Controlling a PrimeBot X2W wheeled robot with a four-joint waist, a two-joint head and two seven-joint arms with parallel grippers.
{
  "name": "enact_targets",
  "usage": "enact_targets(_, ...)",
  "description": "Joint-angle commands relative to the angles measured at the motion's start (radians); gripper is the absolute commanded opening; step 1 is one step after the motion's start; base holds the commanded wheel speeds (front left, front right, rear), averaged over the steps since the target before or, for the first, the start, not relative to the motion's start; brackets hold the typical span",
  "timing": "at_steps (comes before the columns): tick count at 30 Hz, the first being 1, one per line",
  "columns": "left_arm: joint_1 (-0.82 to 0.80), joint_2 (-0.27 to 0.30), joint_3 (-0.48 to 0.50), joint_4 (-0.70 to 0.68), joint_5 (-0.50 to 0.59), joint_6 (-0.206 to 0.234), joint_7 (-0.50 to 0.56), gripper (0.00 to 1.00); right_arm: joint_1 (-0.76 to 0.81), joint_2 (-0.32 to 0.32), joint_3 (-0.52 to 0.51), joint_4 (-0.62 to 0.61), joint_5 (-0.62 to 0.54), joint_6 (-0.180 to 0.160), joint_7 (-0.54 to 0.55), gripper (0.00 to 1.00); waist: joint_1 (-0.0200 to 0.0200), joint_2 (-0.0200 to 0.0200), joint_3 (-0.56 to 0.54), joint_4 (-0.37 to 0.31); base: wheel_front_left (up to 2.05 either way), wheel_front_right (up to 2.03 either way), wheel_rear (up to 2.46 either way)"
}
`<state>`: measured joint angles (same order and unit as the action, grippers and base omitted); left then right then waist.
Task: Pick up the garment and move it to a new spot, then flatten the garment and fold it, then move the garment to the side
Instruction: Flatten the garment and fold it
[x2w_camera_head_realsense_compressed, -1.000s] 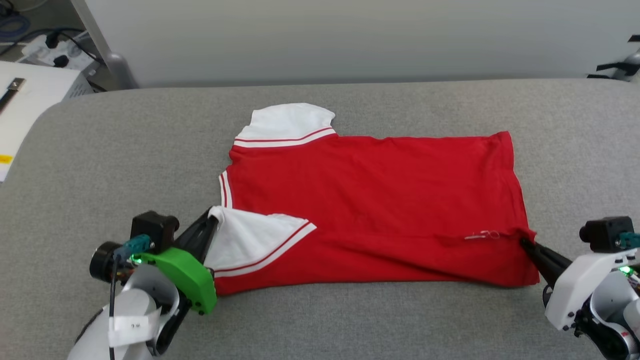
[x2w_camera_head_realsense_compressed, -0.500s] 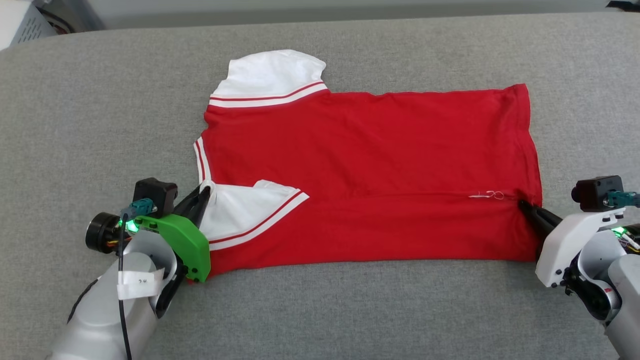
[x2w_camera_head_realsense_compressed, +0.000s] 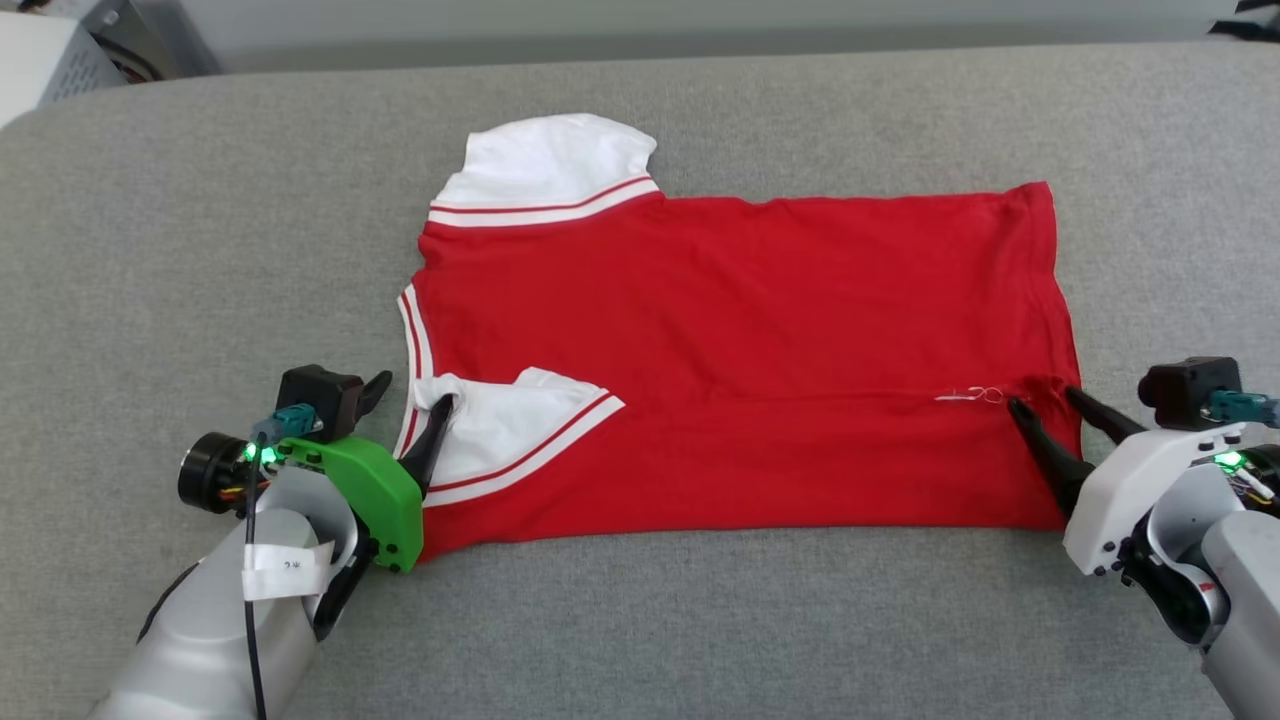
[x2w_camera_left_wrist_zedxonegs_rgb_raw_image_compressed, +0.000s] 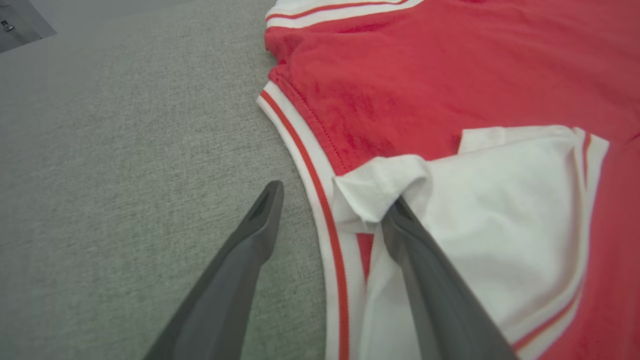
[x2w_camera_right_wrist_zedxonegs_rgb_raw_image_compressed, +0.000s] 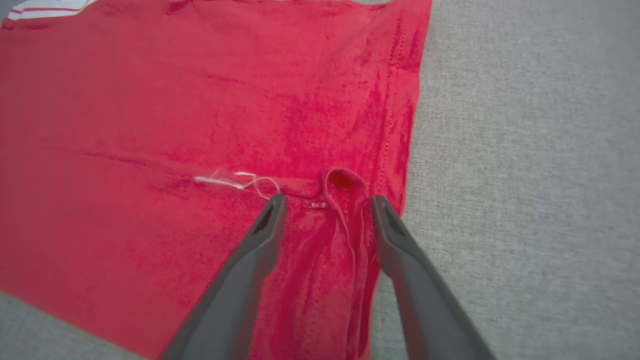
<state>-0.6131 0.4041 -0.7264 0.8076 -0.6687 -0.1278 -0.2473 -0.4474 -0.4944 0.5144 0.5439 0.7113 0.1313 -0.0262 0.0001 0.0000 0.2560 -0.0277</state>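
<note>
No readable text, white tag (x2w_camera_head_realsense_compressed: 285, 570) on left arm w/ tiny dark marks, too small & blurry to make out, maybe 2 chars.

We note grey woven-fabric table (x2w_camera_head_realsense_compressed: 700, 620), far-left corner rounded, weave close-up in both wrist views. Beyond far edge we see pale wall (x2w_camera_head_realsense_compressed: 640, 18). Top left, off table: white box (x2w_camera_head_realsense_compressed: 45, 65) with vent slots, cut by frame. Top right corner: small black object (x2w_camera_head_realsense_compressed: 1255, 18), too cropped for us to identify.
</note>
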Motion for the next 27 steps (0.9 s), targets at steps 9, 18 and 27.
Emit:
enact_targets(9, -0.066, 0.108, -0.057, -0.096, -0.080, -0.003, 0.065, 1.00, 0.086, -0.062, -0.072, -0.116, -0.014, -0.001, -0.013, 1.00, -0.0001, 0.0000, -0.118, 0.032, 0.00, 0.00, 0.00)
enact_targets(18, -0.148, 0.206, -0.180, -0.293, -0.330, -0.003, 0.500, 1.00, 0.142, -0.041, -0.145, -0.218, -0.064, -0.001, 0.056, 1.00, -0.0001, 0.0000, -0.143, 0.040, 0.00, 0.00, 0.00)
enact_targets(27, -0.184, 0.265, -0.304, -0.358, -0.456, -0.003, 0.839, 1.00, 0.162, -0.009, -0.181, -0.282, -0.100, -0.001, 0.106, 1.00, -0.0001, 0.0000, -0.118, 0.013, 0.00, 0.00, 0.00)
